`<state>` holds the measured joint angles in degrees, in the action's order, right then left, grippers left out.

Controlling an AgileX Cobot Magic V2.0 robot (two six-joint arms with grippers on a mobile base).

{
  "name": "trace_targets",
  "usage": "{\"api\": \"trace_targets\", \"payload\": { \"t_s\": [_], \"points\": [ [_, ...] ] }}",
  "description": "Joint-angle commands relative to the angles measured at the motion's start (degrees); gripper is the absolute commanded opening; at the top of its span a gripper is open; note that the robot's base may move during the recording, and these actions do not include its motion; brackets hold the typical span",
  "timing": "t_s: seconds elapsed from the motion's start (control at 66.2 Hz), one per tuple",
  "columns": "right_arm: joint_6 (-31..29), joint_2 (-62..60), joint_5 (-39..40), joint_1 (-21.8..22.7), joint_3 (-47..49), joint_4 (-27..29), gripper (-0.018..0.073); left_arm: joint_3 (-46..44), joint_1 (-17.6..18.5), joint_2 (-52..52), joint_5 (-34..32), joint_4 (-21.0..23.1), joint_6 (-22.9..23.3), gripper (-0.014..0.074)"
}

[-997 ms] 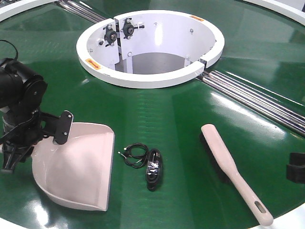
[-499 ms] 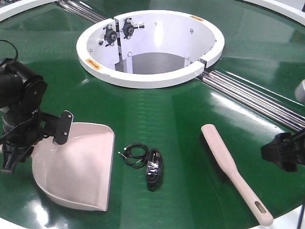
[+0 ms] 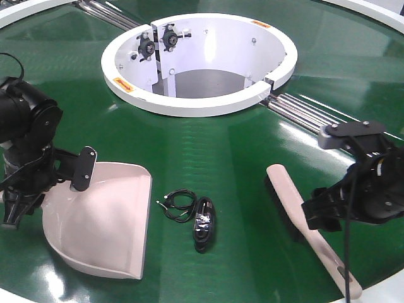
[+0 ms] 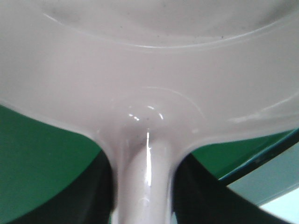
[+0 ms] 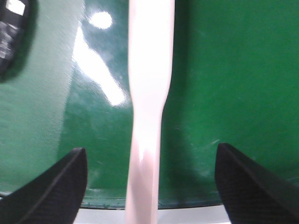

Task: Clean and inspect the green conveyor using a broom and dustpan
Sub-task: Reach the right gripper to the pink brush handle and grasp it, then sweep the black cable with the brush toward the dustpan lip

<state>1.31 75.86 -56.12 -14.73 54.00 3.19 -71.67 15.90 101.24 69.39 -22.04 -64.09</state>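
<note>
Gripped dustpan [image 3: 101, 221], unreached broom [image 5: 149, 70].
Left gripper [image 4: 142, 196] clenches its handle; right gripper [image 5: 149, 172] gapes, broom handle below jaws.

Green conveyor [image 3: 221, 145] carries dustpan [image 3: 107, 221] left, black corded gadget [image 3: 203, 226] centre, broom [image 3: 282, 182] right, white ring housing [image 3: 196, 105] behind

One wide beige plastic dustpan [image 3: 101, 221], one slim beige plastic broom [image 3: 285, 187], one small black corded gadget [image 3: 202, 225], one white ring housing [image 3: 189, 101], two black pincers: left pincer [image 3: 49, 188], right pincer [image 3: 323, 214].
</note>
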Motion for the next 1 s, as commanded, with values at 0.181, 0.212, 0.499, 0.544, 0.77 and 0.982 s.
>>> {"api": "trace_targets", "payload": {
  "t_s": [0.181,0.212,0.499,0.544,0.77,0.982],
  "points": [
    [-0.63,9.26,1.26,-2.3,1.88,-2.66,0.0544,-1.54,0.47,-2.29,2.08,-0.61,0.32,-0.0007],
    [-0.45,10.27,1.39,-2.3,1.88,-2.66,0.0544,-1.54,0.47,-2.29,2.08,-0.61,0.32,-0.0007],
    [0.09,16.82,2.92,-2.05,1.88,-2.66,0.0543,-1.54,0.47,-2.29,2.08,-0.61,0.32,-0.0007],
    [0.3,17.48,3.25,-2.05,1.88,-2.66,0.054,-1.54,0.47,-2.29,2.08,-0.61,0.32,-0.0007],
    [0.63,18.74,3.81,-2.05,1.88,-2.77,0.0369,-1.54,0.47,-2.29,2.08,-0.61,0.32,-0.0007],
    [0.42,18.5,3.18,-2.05,2.92,-2.62,-0.0005,-1.54,0.47,-2.29,2.08,-0.61,0.32,-0.0007]
  ]
}}
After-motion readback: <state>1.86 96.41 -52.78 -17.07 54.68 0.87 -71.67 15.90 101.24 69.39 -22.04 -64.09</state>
